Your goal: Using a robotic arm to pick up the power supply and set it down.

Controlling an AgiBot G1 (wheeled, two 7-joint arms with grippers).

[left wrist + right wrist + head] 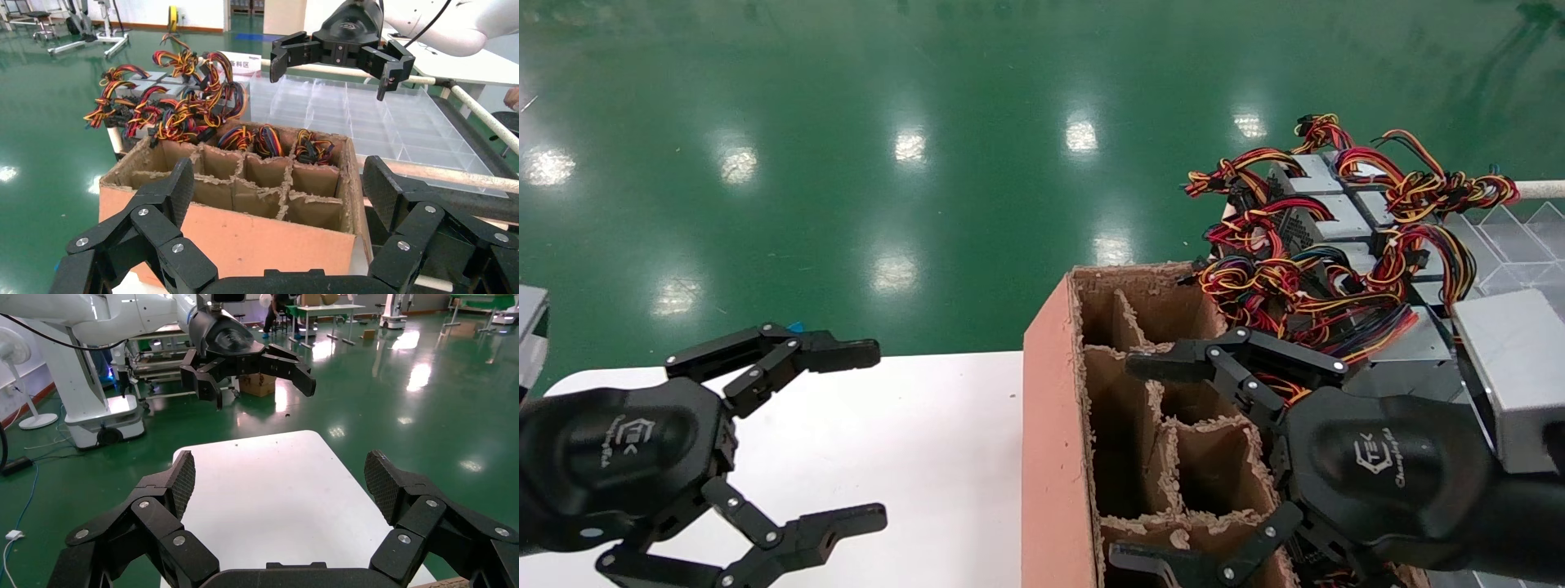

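Right tool (1140,461) hangs over the brown cardboard divider box (1054,425), its black fingers (1173,359) spread wide and nothing between them. One finger reaches across the box's middle cells, the other shows low at the box's near end. The right wrist view looks straight between the spread fingers (177,481) onto the white surface (269,490), with the other arm's claw in the distance.

Left tool (866,433) sits off to the robot's left above the white surface (928,441), well apart from the box, and it too is wide apart and empty. In the left wrist view its own fingers (174,190) frame the box (245,233) head-on.

Now the power supplies (1324,216): a cluster of silver-grey metal boxes lies beyond the far right corner of the divider box, past the right tool's fingertips, not touched by either tool. Their wire bundles (1279,286), red, yellow, orange, blue and black, spill toward the box and tangle just beyond the upper right finger. In the left wrist view the same heap (156,92) stands behind the box's far left corner, and three coils of coloured wires (269,139) poke up from the box's back-row cells. Whether units sit under those coils cannot be told.

A clear plastic divided tray (379,119) lies beside the heap, beyond the box. Green floor (846,122) all round.
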